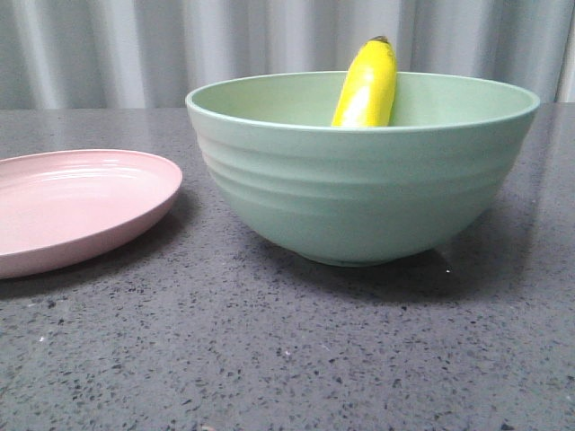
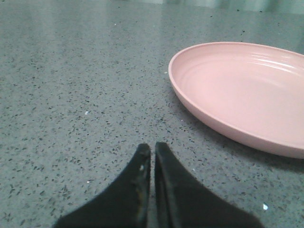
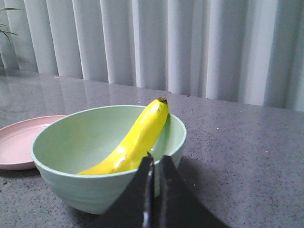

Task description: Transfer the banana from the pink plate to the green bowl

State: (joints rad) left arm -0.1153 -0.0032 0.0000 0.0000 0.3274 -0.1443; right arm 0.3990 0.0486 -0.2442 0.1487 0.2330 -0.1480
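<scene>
The yellow banana (image 1: 368,88) lies inside the green bowl (image 1: 359,193), leaning on its far wall with the dark tip above the rim. In the right wrist view the banana (image 3: 137,140) rests in the bowl (image 3: 71,142). The pink plate (image 1: 76,206) sits bare to the left of the bowl; it also shows in the left wrist view (image 2: 242,95). My left gripper (image 2: 152,148) is shut and empty, above the table beside the plate. My right gripper (image 3: 156,159) is shut and empty, close to the bowl's rim, apart from the banana.
A dark grey speckled table (image 1: 287,359) carries everything. A pale pleated curtain (image 1: 180,45) hangs behind. A plant leaf (image 3: 7,21) shows at the far edge of the right wrist view.
</scene>
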